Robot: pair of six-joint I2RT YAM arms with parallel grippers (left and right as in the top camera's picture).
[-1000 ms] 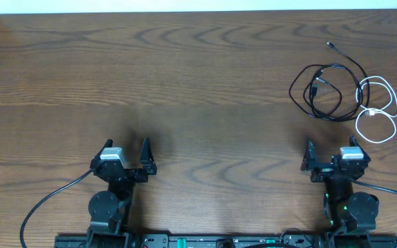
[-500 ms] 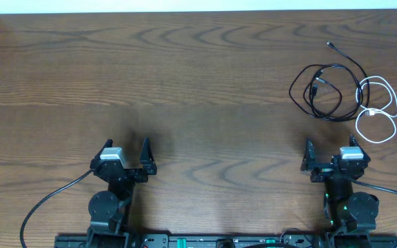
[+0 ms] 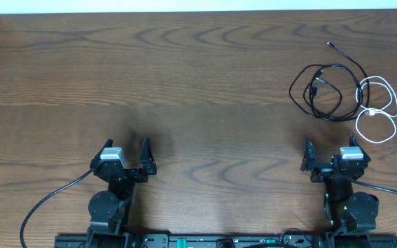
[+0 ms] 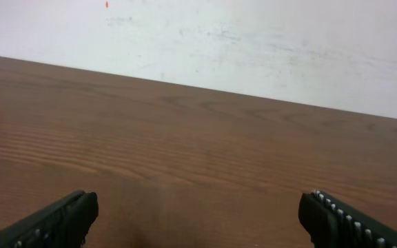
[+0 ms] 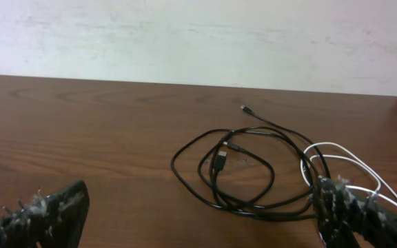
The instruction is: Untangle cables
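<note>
Your black cable (image 3: 316, 88) and white cable (image 3: 372, 112) are lying tangled at two o'clock on the table (image 3: 185, 83). Your left gripper (image 3: 126, 147) and right gripper (image 3: 331, 146) are sitting toward six o'clock, jaws wide, holding nothing.

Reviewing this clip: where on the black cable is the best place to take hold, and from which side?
Grip the free tail by its far plug: there the black cable lies as a single strand, clear of its loops and the white cable. Come down from above with the open right claw, the nearer one.
</note>
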